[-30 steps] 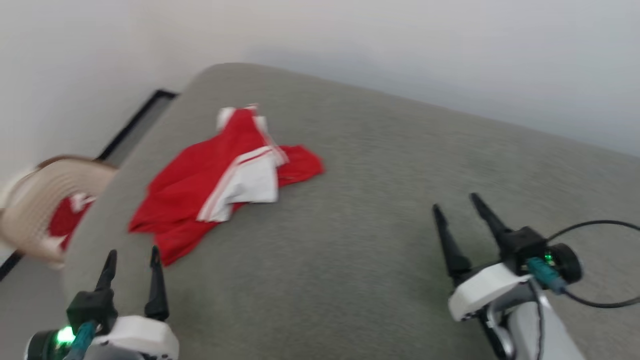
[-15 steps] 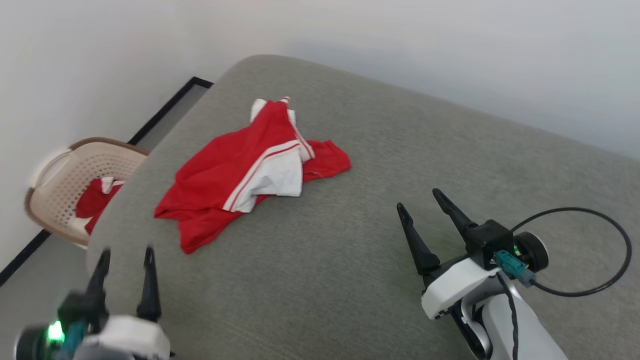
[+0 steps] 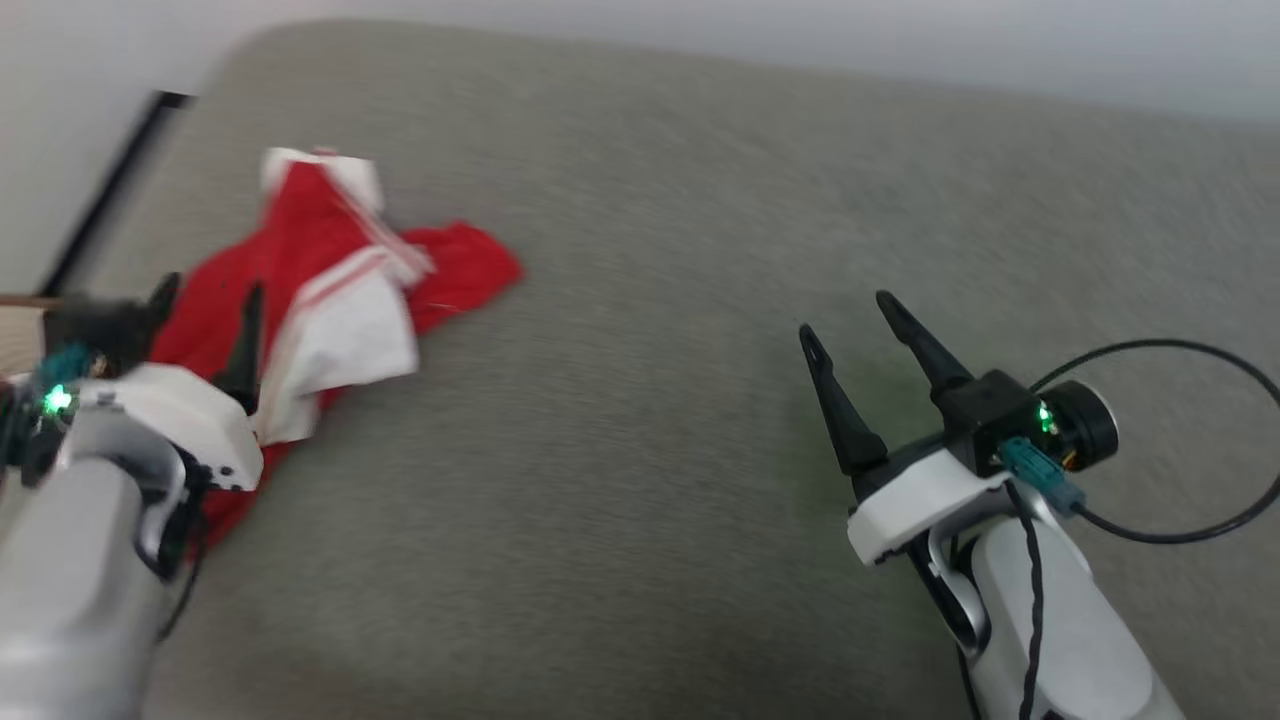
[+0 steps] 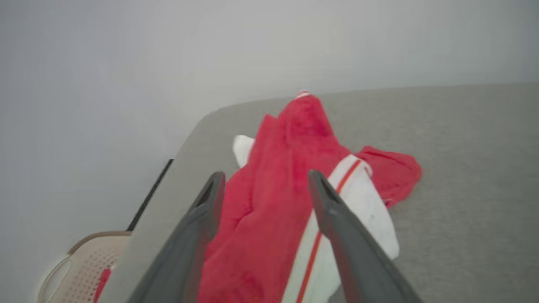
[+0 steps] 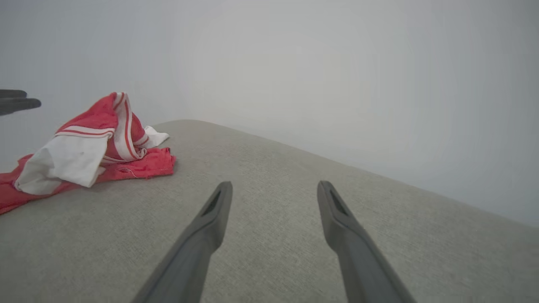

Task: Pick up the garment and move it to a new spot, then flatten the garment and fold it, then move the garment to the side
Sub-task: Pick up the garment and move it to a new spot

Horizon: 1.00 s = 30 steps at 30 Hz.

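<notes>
While the red jersey (image 3: 330, 250) lies crumpled near the left end of the grey cushion (image 3: 650, 480), I judge nothing done yet: lifting, flattening, folding and setting aside all remain.
My left gripper (image 3: 212, 287) hangs over the jersey's near red part, fingers spread wide, gripping nothing; my right gripper (image 3: 846, 315), equally wide and empty, sits well apart over bare cushion. The left wrist view adds a beige perforated basket (image 4: 84, 269) beside the cushion, something red inside; the right wrist view gives the heap's side profile, white sleeve draped over it.
</notes>
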{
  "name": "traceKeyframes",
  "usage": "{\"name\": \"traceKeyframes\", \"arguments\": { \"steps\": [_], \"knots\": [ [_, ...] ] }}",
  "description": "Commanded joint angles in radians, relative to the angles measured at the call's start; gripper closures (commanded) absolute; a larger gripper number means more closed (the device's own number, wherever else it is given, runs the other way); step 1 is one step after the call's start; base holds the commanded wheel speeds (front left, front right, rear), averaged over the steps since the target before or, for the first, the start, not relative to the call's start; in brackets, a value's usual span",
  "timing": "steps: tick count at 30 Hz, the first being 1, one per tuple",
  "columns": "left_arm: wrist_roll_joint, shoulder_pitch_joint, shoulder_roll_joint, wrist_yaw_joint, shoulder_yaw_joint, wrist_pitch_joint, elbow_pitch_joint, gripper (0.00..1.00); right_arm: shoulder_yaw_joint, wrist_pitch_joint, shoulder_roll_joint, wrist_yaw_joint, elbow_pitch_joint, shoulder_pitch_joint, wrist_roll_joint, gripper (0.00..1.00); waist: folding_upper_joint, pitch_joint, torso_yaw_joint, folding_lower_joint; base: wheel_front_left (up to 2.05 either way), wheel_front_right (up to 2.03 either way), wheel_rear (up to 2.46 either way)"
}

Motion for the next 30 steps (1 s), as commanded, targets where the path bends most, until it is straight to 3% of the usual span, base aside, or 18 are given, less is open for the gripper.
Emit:
{"name": "traceKeyframes", "arguments": {
  "steps": [1,5,10,16,17,18,19,20,30],
  "knots": [
    [-0.074,-0.061,0.053,0.001,-0.069,0.056,0.047,0.0,0.001,-0.005,0.004,-0.001,-0.007,-0.023,-0.013,0.0,0.0,0.113,-0.119,0.0,0.0,0.0,0.0],
    [-0.29,-0.127,0.135,0.0,-0.201,0.229,0.112,0.0,-0.001,-0.005,0.007,-0.001,-0.025,-0.046,-0.018,0.0,0.0,0.166,-0.181,0.0,0.0,0.0,0.0],
    [-0.484,-0.151,0.238,0.001,-0.306,0.339,0.129,0.0,0.018,-0.004,0.007,-0.001,-0.05,-0.068,0.013,0.0,0.0,0.219,-0.251,0.0,0.0,0.0,0.0],
    [-0.627,-0.15,0.266,0.0,-0.38,0.455,0.162,0.0,0.019,-0.004,0.007,-0.001,-0.07,-0.083,0.024,0.0,0.0,0.256,-0.294,0.0,0.0,0.0,0.0],
    [-0.666,-0.149,0.265,0.0,-0.416,0.5,0.163,0.14,0.019,-0.004,0.007,-0.001,-0.076,-0.085,0.027,0.0,0.0,0.261,-0.302,0.0,0.0,0.0,0.0],
    [-0.682,-0.149,0.265,0.0,-0.433,0.509,0.157,0.49,0.019,-0.004,0.007,-0.001,-0.078,-0.085,0.028,0.0,0.0,0.261,-0.304,0.0,0.0,0.0,0.0],
    [-0.682,-0.149,0.265,0.0,-0.433,0.509,0.157,0.49,0.019,-0.004,0.007,-0.001,-0.078,-0.085,0.028,0.0,0.0,0.261,-0.304,0.0,0.0,0.0,0.0],
    [-0.704,-0.159,0.272,0.0,-0.461,0.49,0.143,1.0,0.018,-0.004,0.007,-0.001,-0.082,-0.081,0.035,0.0,0.0,0.253,-0.305,0.0,0.0,0.0,0.0],
    [-0.73,-0.266,0.364,-0.003,-0.518,0.241,0.061,1.0,0.015,-0.004,0.005,-0.001,-0.082,-0.044,0.076,0.0,0.0,0.139,-0.29,0.0,0.0,0.0,0.0]
  ]
}}
